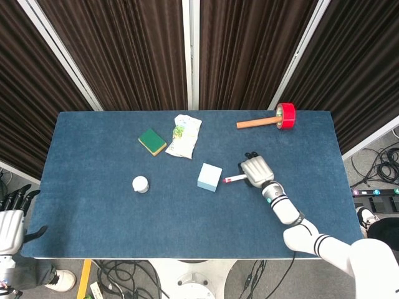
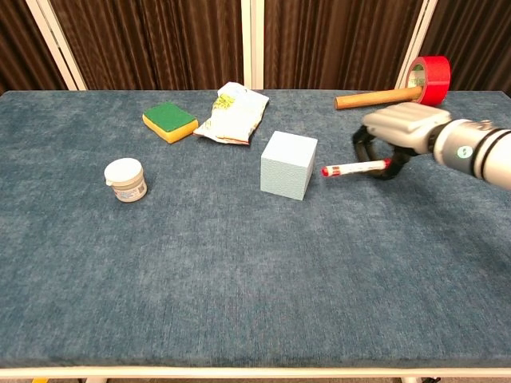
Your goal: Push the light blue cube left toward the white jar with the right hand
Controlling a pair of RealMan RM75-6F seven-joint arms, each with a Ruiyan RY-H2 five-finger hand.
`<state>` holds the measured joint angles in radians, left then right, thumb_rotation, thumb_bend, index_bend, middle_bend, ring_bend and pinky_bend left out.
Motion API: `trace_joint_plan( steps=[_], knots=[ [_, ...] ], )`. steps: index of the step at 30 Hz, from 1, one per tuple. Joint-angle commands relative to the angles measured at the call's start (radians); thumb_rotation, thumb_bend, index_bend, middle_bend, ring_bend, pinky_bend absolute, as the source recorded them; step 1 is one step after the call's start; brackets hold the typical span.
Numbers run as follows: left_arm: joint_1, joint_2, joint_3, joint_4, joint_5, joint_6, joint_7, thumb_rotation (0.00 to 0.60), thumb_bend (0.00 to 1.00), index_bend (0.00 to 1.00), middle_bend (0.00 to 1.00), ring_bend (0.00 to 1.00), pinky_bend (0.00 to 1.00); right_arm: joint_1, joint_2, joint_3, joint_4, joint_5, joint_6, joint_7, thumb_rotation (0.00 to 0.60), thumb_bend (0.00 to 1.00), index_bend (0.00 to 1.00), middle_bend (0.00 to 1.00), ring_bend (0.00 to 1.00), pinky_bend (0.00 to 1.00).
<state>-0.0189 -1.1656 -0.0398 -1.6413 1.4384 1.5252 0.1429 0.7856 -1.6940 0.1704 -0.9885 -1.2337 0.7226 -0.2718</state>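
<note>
The light blue cube stands near the middle of the blue table, turned slightly askew. Well to its left stands the small white jar. My right hand is just right of the cube, fingers curled around a thin white stick with a red tip. The red tip points at the cube's right face with a small gap between them. My left hand hangs off the table's near left corner, fingers apart and holding nothing.
A green sponge and a crumpled packet lie at the back, left of centre. A red tape roll on a wooden rod lies at the back right.
</note>
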Motion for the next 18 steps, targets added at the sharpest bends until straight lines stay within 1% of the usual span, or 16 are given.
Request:
trace_joint_plan(
  steps=[1,7,14,18],
  knots=[
    [-0.002,-0.002,0.001,0.004,0.008,0.0,-0.006,0.6,0.09,0.26,0.22,0.16,0.16,-0.011,0.02,-0.001,-0.021,0.027,0.003,-0.026,0.6,0.48,0.6,0.53,0.16,0.19],
    [0.002,-0.001,0.001,0.009,0.012,0.008,-0.011,0.6,0.09,0.26,0.22,0.16,0.16,0.008,0.015,0.02,-0.042,0.088,-0.011,-0.07,0.6,0.48,0.6,0.54,0.16,0.19],
    [0.014,0.001,0.005,0.009,0.01,0.018,-0.017,0.6,0.09,0.26,0.22,0.16,0.16,0.066,-0.041,0.05,-0.034,0.179,-0.035,-0.156,0.6,0.48,0.6,0.54,0.16,0.19],
    [0.018,0.003,0.007,0.01,0.009,0.02,-0.023,0.6,0.09,0.26,0.22,0.16,0.16,0.097,-0.076,0.06,-0.027,0.228,-0.029,-0.217,0.6,0.48,0.6,0.54,0.17,0.18]
  ],
)
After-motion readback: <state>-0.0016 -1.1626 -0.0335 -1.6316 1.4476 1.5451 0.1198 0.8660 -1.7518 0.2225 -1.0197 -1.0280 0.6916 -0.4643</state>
